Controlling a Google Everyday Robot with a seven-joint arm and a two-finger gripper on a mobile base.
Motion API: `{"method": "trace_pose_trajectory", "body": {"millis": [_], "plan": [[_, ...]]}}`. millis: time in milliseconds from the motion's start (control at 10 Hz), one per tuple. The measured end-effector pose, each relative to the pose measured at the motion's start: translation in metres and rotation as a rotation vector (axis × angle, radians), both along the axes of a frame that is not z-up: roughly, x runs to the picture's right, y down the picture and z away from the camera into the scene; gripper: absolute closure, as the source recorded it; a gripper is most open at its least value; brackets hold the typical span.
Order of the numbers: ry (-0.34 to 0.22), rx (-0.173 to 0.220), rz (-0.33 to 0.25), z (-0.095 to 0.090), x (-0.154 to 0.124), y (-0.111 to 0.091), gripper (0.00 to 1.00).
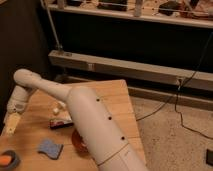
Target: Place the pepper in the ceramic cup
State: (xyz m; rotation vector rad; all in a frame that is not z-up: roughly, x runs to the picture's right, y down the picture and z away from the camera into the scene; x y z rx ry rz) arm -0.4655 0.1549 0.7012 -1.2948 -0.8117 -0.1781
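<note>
The gripper [11,125] hangs at the left edge — jaw state I can't tell. The pepper [4,160] sits in the ceramic cup [10,162] at lower left — lift straight up, clear of the rim.

A: Any writing, labels or numbers to read?
B: None. The gripper [11,125] at the left edge, over the counter [107,92], bears no legible mark, nor does anything else.
</note>
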Motion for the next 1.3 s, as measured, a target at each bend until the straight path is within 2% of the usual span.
{"method": "trace_pose_trajectory", "body": {"millis": [100,400,500,600,800,1000,1200,1300], "plan": [[0.041,0.047,0.01,-0.001,0.013,-0.014,0.2],[0.173,0.187,0.007,-0.004,0.038,-0.032,0.2],[0.253,0.249,0.018,-0.001,0.048,-0.042,0.2],[0.302,0.287,0.032,0.002,0.054,-0.05,0.2],[0.456,0.405,0.091,0.016,0.07,-0.076,0.2],[0.589,0.498,0.134,0.026,0.087,-0.093,0.2],[0.708,0.577,0.158,0.03,0.1,-0.101,0.2],[0.731,0.591,0.164,0.03,0.103,-0.102,0.2]]}}
